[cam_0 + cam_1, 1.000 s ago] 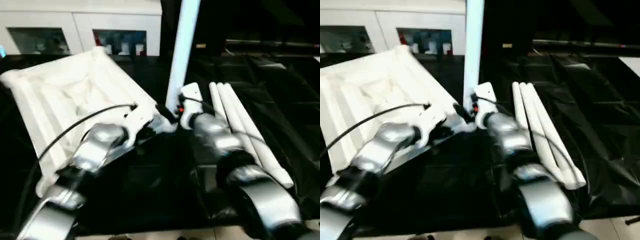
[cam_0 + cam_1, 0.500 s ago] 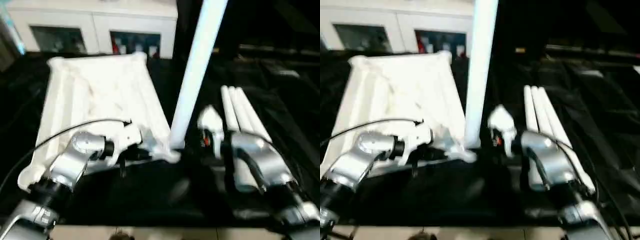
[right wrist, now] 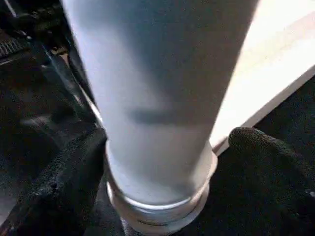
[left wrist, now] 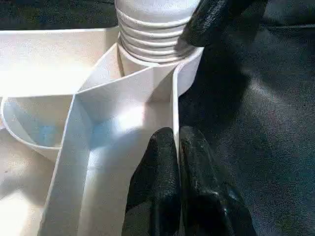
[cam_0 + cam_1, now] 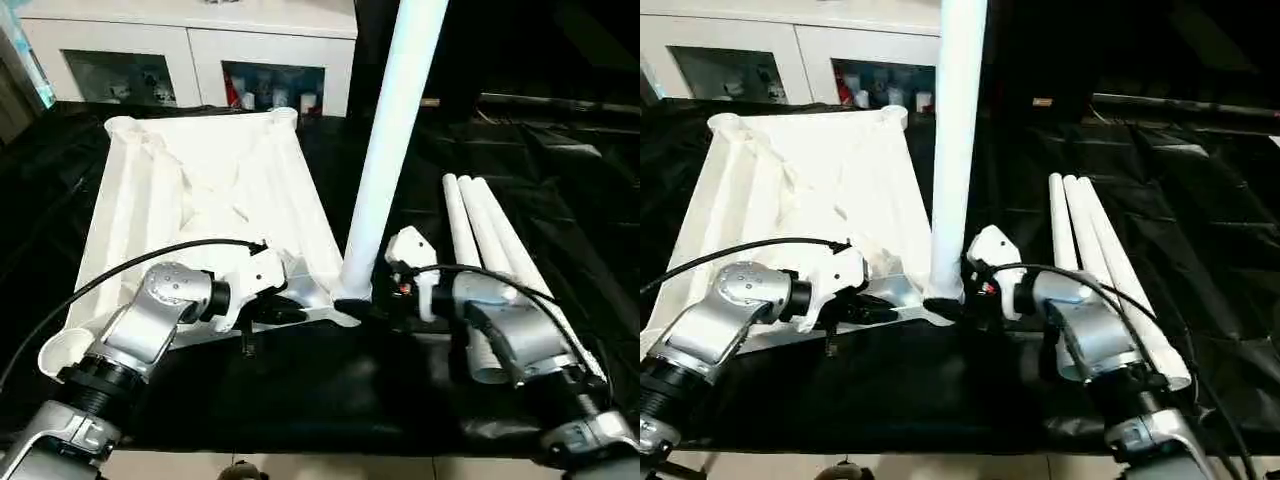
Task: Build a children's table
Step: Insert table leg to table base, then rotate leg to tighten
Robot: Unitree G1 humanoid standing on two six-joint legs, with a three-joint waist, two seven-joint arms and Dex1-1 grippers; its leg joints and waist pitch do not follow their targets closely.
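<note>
Black-draped tabletop [image 5: 300, 390] carries everything, white glass-door cabinet [image 5: 190, 50] behind it. On the drape we have the children's table's white plastic rectangular top panel with ribbed underside [image 5: 200, 200] lying face-down, near edge toward us. One long white tapered tube leg [image 5: 385, 150] stands upright in the near corner socket on our right side; the left wrist view shows its threaded end [image 4: 152, 34] still partly exposed above the socket, so we judge it not fully screwed home. Three more white tube legs [image 5: 485, 250] lie side by side on the drape, just beside the right arm.

Left hand [image 4: 174, 172]: two black fingers pinched on the thin panel wall near that socket, holding the panel down. Right hand [image 3: 162, 196]: fingers spread wide on either side of the standing leg's base, one black pad [image 3: 275, 162] clearly apart from the tube, so not clamping it.

Risks, as we judge: with the right hand loose, the tall leg could lean and cross-thread or pop out if the panel shifts. Left pinch is on a thin rib and may slip when torque comes on. Right forearm sits close to the loose legs and could roll them.

Count: one panel, four legs (one standing, three lying), two hands.
</note>
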